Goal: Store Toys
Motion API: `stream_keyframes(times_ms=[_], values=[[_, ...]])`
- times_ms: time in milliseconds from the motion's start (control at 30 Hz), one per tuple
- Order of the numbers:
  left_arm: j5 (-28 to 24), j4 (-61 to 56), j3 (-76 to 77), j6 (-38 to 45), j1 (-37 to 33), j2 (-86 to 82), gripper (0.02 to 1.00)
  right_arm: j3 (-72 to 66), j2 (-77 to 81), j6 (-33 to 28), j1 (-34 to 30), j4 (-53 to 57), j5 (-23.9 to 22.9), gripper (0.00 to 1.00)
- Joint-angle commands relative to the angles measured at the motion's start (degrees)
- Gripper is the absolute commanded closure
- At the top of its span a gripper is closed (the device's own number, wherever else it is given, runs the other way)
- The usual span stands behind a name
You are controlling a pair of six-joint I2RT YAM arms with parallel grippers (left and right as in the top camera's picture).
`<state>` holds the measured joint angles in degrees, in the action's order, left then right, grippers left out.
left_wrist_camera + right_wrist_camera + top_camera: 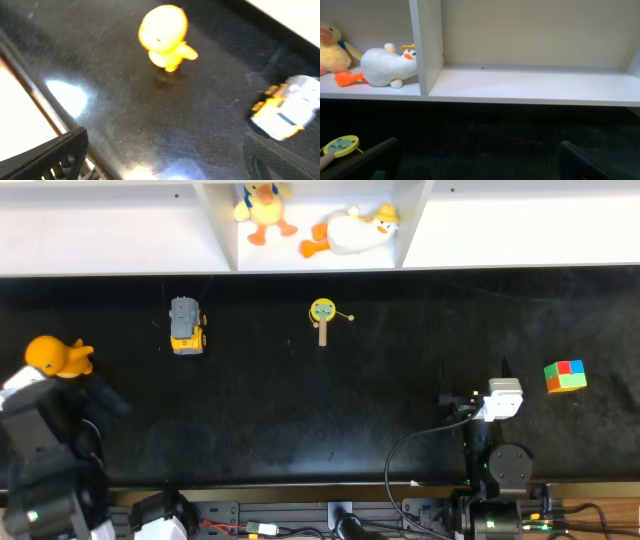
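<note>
Top camera looks down; right wrist camera shares its shelf (520,82).

1. No word, number, label or sign can be read on anything here.
2. The round yellow-and-green face of the small wooden-handled drum toy (322,311), at the far middle of the black table (300,420), carries a printed picture. It is too small to tell whether it includes any letters.
3. The grey-and-yellow toy truck (287,112), at the far left of the table, has a dark mark on its yellow side. The mark is too blurred to tell whether it is print.
</note>
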<state>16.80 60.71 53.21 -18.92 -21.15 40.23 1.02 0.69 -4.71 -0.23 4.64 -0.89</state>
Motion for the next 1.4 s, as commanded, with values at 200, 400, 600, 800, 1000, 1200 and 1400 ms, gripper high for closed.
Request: stream_keyframes(times_ms=[200, 400, 600, 800, 1000, 1200, 1400], values=[[-10.9, -0.7, 1.6, 11.3, -12.2, 5.5, 0.023, -0.7, -0.5, 0.2, 0.3, -0.2, -0.4, 0.005], [-14.7, -2.5, 1.6, 16.6, -17.0, 9.2, 0.02, -0.7, -0.5, 0.2, 0.3, -0.2, -0.4, 0.005], [-21.4, -3.4, 1.5, 22.2, -23.8, 11.0, 0.02, -0.7, -0.5, 0.2, 0.3, -0.2, -0.4, 0.005], [-32.1, -7.0, 1.5, 36.7, -32.5, 11.0, 0.02, -0.7, -0.5, 0.2, 0.3, -0.2, -0.4, 0.007], [-39.8, -8.0, 1.5, 51.1, -33.3, 13.2, 0.02, -0.7, -0.5, 0.2, 0.3, -0.2, -0.4, 0.007], [-39.9, -12.2, 1.5, 56.7, -33.3, 18.9, 0.02, -0.7, -0.5, 0.2, 0.3, -0.2, -0.4, 0.007], [-40.1, -13.7, 1.5, 56.6, -33.0, 23.5, 0.023, -0.7, -0.5, 0.2, 0.3, -0.2, -0.4, 0.007]])
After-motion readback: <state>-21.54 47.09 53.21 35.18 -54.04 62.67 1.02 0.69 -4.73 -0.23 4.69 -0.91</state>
